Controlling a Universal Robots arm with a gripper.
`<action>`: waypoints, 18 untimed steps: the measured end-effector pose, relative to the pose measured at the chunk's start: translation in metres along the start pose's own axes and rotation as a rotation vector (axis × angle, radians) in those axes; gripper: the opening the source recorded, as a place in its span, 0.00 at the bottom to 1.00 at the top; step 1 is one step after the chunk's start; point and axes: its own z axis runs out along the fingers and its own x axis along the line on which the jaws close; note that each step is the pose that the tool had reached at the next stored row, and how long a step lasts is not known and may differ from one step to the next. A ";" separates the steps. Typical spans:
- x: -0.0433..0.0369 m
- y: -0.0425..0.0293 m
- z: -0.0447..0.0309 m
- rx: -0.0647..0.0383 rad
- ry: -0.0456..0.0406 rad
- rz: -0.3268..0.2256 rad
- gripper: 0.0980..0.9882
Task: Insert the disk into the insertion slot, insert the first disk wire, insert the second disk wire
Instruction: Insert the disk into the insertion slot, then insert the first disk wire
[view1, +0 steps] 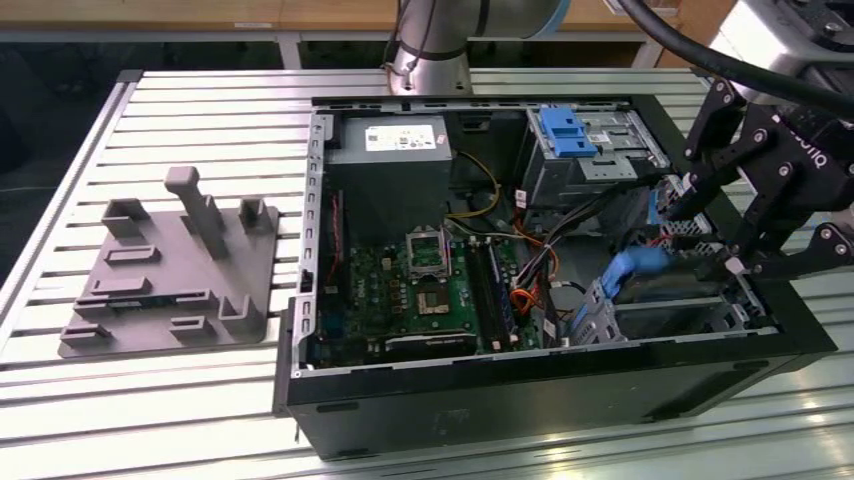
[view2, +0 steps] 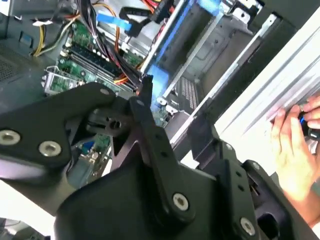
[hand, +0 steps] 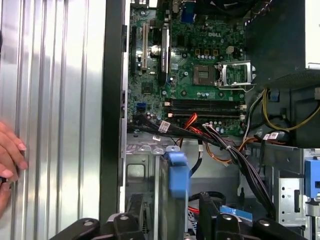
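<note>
The open computer case (view1: 534, 390) lies on its side on the slatted metal worktop (view1: 200, 100), with its green circuit board (view1: 427, 290) facing up. A grey plastic fixture plate (view1: 174, 270) sits on the worktop beside the case, toward the exterior view's left. The black pincer (view1: 705, 235) hangs over the corner of the case at the exterior view's right. Its fingers are spread apart and grasp nothing. Just below it the disk (view1: 627, 272), just let go, is still dropping into the insertion slot (view1: 674, 318), the small silver cage in that corner. The blue end tab of its carrier sticks up above the metal. In the first wrist view the blue tab (hand: 177, 172) sits between the two fingertips (hand: 210, 212), with a gap on each side, so neither fingertip touches it. A bundle of black and orange wires (hand: 220, 147) crosses from the board toward the cage and passes close beside the disk. I cannot tell from here whether any wire is plugged into it. The bigger metal bay with the blue latch (view1: 567, 130) sits further back in the case, next to the grey power supply (view1: 387, 135). A person's hand (view2: 295, 150) rests on the worktop just outside the case wall.
</note>
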 end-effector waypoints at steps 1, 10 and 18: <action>0.0000 0.0000 0.0001 0.000 -0.0001 0.000 0.52; 0.0000 0.0000 0.0004 0.000 -0.0003 0.000 0.52; 0.0000 -0.0001 0.0005 0.000 -0.0004 0.000 0.52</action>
